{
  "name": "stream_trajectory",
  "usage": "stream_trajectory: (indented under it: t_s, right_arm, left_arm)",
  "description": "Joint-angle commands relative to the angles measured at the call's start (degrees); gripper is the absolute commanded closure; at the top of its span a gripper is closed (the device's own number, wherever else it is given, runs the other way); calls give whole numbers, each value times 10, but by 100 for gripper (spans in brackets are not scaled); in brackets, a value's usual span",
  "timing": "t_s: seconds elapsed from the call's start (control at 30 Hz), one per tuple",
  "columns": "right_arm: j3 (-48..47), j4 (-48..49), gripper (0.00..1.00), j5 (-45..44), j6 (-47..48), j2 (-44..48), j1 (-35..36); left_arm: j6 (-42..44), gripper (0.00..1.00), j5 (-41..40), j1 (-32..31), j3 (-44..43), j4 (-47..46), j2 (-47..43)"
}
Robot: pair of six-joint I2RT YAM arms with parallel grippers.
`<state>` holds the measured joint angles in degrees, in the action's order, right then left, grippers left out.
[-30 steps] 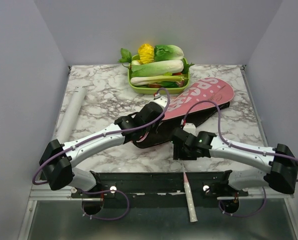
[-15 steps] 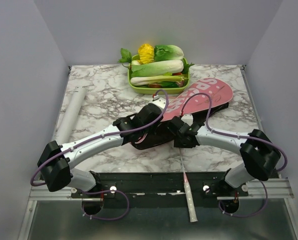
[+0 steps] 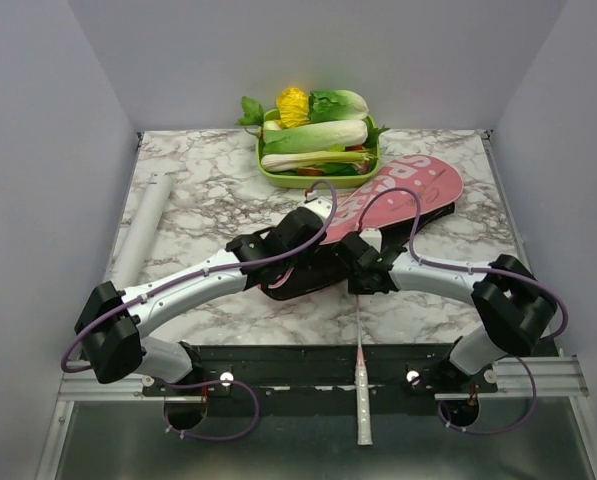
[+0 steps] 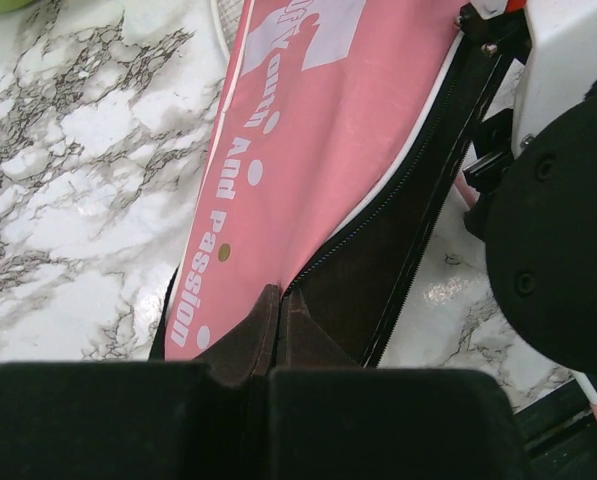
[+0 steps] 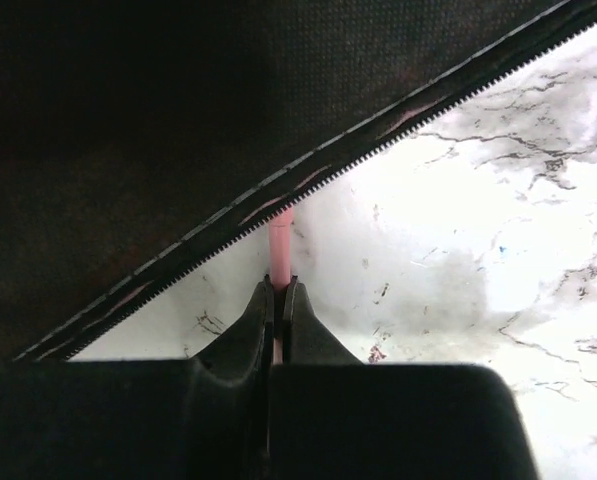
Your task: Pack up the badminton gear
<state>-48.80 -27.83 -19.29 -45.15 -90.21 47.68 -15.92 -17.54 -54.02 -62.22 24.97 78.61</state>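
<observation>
The pink cover bag (image 3: pixel 403 190) with white lettering lies unzipped at the table's middle, its black lining (image 5: pixel 158 120) showing. My left gripper (image 4: pixel 278 305) is shut on the bag's top flap at the zip edge (image 4: pixel 308 270), seen from above as the left gripper (image 3: pixel 306 228). My right gripper (image 5: pixel 278 292) is shut on a racket's thin pink shaft (image 5: pixel 281 240), which runs under the bag's zipper. The right gripper (image 3: pixel 363 272) sits at the bag's near edge. The racket's pale handle (image 3: pixel 363 415) sticks out past the table's front. A long white tube (image 3: pixel 143 228) lies at the left.
A green tray (image 3: pixel 318 178) of vegetables stands at the back centre, left of the bag's far end. The black rail (image 3: pixel 318 362) runs along the table's front edge. The right arm's body (image 4: pixel 558 240) crowds the right of the left wrist view.
My right gripper moved in toward the bag's opening and shut on the racket's shaft. The racket's handle swung left. The left gripper has held still.
</observation>
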Motion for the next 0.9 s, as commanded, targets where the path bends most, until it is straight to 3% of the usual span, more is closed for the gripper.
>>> stream_trajectory:
  t_s: [0.0, 0.2, 0.33, 0.57, 0.87]
  right_arm:
    - [47, -33, 99, 91, 1, 32, 0]
    - [56, -153, 99, 164, 21, 107, 48]
    - [48, -223, 99, 224, 44, 203, 98]
    - [44, -324, 99, 375, 112, 357, 114]
    - [36, -465, 99, 416, 192, 449, 116]
  left_arm:
    - [-5, 100, -21, -2, -4, -9, -10]
    - [-6, 100, -30, -2, -12, -20, 4]
    - [1, 100, -33, -2, -26, -24, 21]
    - [12, 100, -40, -2, -40, -28, 38]
    - [34, 100, -55, 15, -57, -16, 63]
